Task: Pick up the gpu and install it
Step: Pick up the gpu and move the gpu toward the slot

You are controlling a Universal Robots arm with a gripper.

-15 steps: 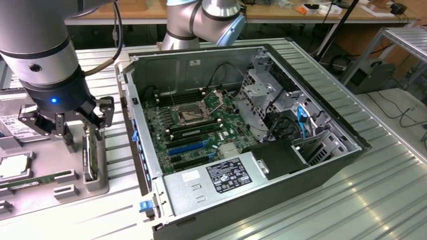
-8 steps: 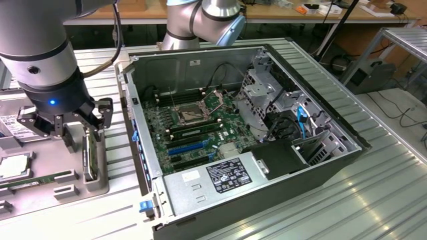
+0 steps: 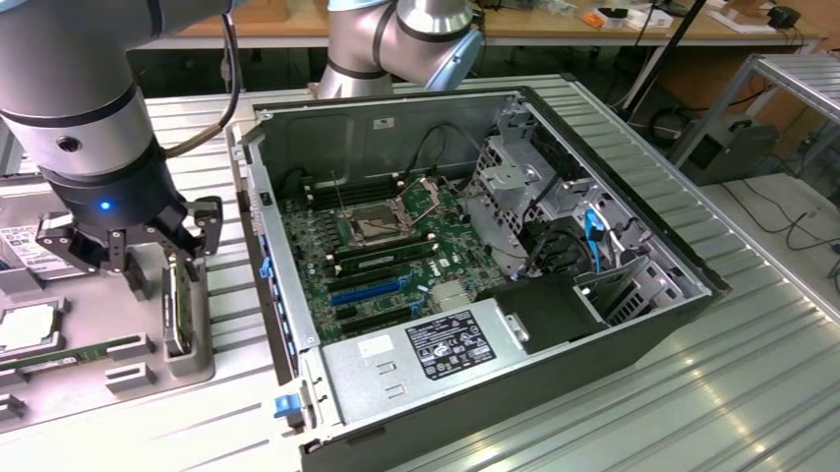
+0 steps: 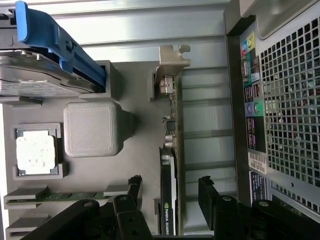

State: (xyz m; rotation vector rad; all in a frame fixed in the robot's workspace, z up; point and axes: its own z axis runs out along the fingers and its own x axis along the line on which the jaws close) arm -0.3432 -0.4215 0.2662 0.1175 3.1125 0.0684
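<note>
**rigwatcher:** so where's the gpu point(image 3: 177, 317) right now, in the case point(image 3: 525, 246) or nah?

**benchrat:** nah, it's outside. It's standing on its long edge in a slot of the grey tray point(image 4: 132, 92), which sits just beside the case on the exterior view's left. The card has the slot closest to the case wall.

**rigwatcher:** and the claw?

**benchrat:** The gripper point(image 3: 164, 270) is right down over the card with its fingers spread wide apart. One finger point(image 4: 135, 187) is on the side away from the case and the other is on the case side. In the wrist view there's a gap on both sides of the card, so nothing's clamped. The card's silver bracket point(image 4: 172, 57) is at the end far from the fingers.

**rigwatcher:** what else is on the tray?

**benchrat:** All of it is farther from the case than the gpu: a hard drive point(image 4: 35, 80) with a blue rail, a cpu point(image 4: 35, 152) and a memory stick point(image 4: 60, 196). The case lies on its side with the panel off, and its motherboard point(image 3: 393, 236) is in plain sight.
</note>
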